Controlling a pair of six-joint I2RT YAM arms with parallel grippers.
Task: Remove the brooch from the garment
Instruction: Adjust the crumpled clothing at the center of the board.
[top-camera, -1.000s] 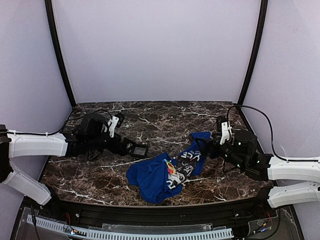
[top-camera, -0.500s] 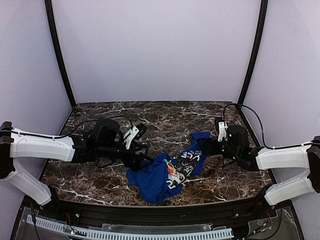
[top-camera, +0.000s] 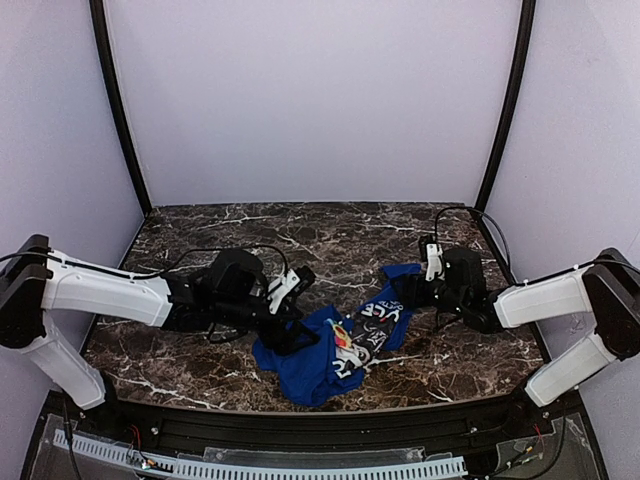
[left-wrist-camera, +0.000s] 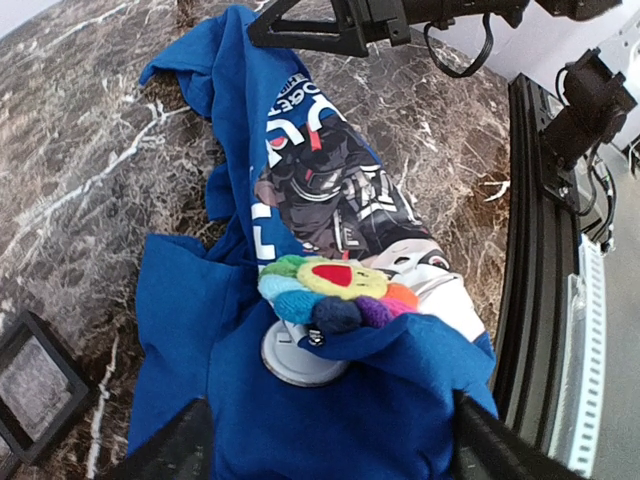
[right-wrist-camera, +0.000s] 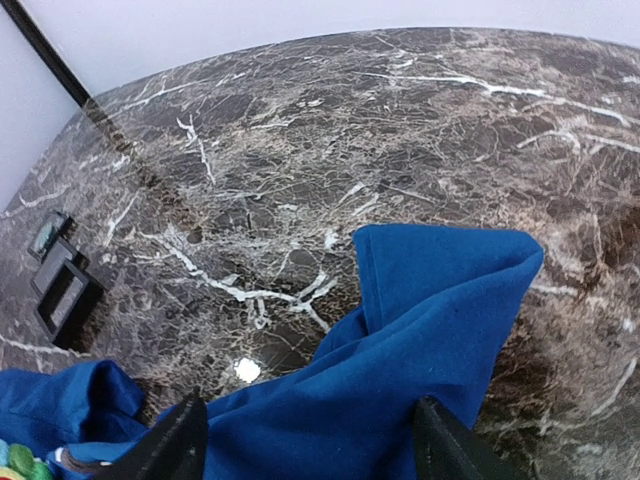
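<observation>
The brooch (left-wrist-camera: 335, 290) sits pinned on a raised fold of the garment (left-wrist-camera: 240, 130), at the edge of the printed patch. It shows green, yellow and red on top, with dark and purple lobes on the near side. A white disc (left-wrist-camera: 300, 362), likely its backing, lies just under it against the cloth.

The left gripper (left-wrist-camera: 330, 450) hovers near the brooch. Its fingers are spread wide on either side of the fold that carries the brooch, and they grasp nothing. The right gripper (right-wrist-camera: 310, 445) is well apart from the brooch, at the far corner of the garment. Its jaws are also released, with blue cloth lying between them but not pinched. Two dark trays (right-wrist-camera: 62, 285) lie beyond the brooch from that side.

The step in hand looks like getting a hold on both ends. To do it well, the right jaws should clench the corner first and hold it down, so that the cloth cannot ride up with the pin. The left fingers should then close on the blue cloth between them, not on the brooch.
</observation>
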